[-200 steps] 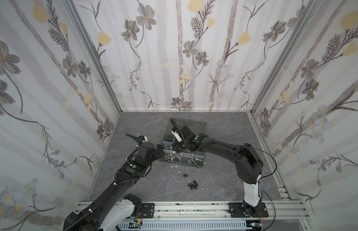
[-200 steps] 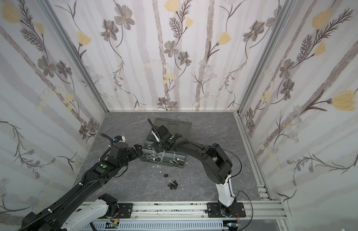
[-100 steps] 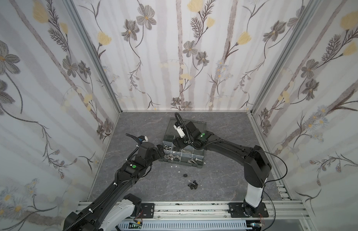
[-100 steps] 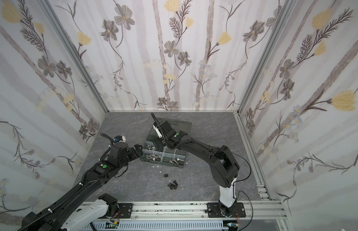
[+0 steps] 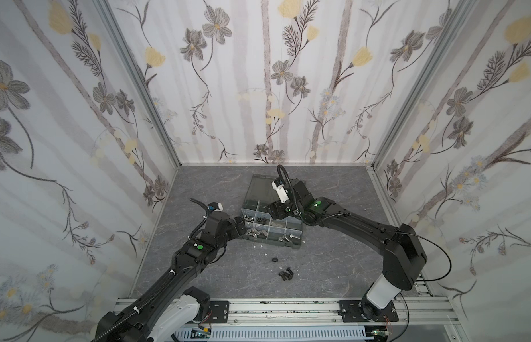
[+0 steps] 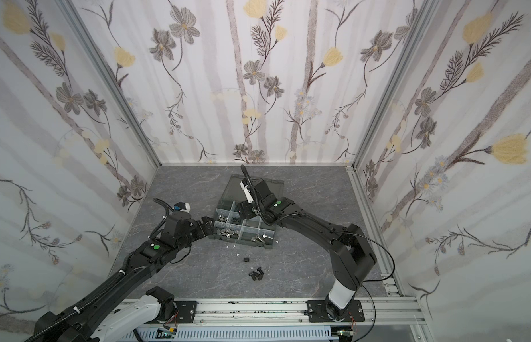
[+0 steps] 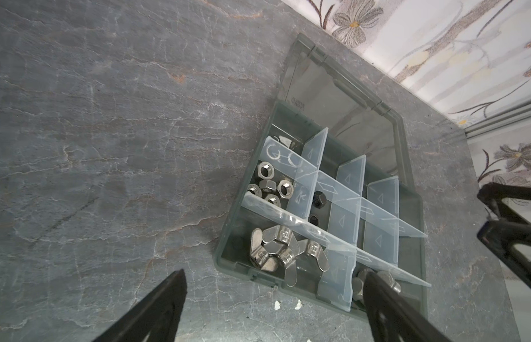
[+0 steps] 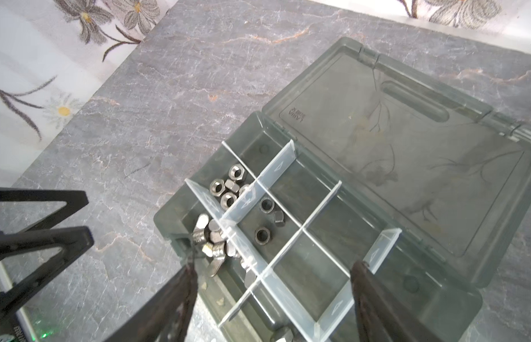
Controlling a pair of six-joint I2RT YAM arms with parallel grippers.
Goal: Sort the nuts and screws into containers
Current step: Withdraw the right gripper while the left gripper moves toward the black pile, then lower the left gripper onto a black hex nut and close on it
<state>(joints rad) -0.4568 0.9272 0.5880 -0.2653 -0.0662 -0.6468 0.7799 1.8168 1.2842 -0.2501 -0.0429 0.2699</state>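
Your left pincer (image 7: 273, 274) wide apart, empty, at box (image 8: 454, 299) edge; right pincer (image 8: 273, 266) likewise, above box. Silver wing nuts (image 7: 276, 245), hex nuts (image 7: 285, 187), black nuts (image 8: 261, 235) in separate cells (image 8: 326, 254); black screws (image 5: 286, 274) outside box.

Your two top views sit high above the front rail (image 5: 288, 308), side by side, tilted down toward the back wall (image 5: 267, 88). Both take in the whole floor (image 5: 332, 266), with the organiser box (image 5: 260, 192) small at centre frame. Your left wrist camera looks closely at the box (image 7: 347, 112) from one end, and your right wrist camera looks down on the box (image 8: 406, 163) from close above. All four views share it.
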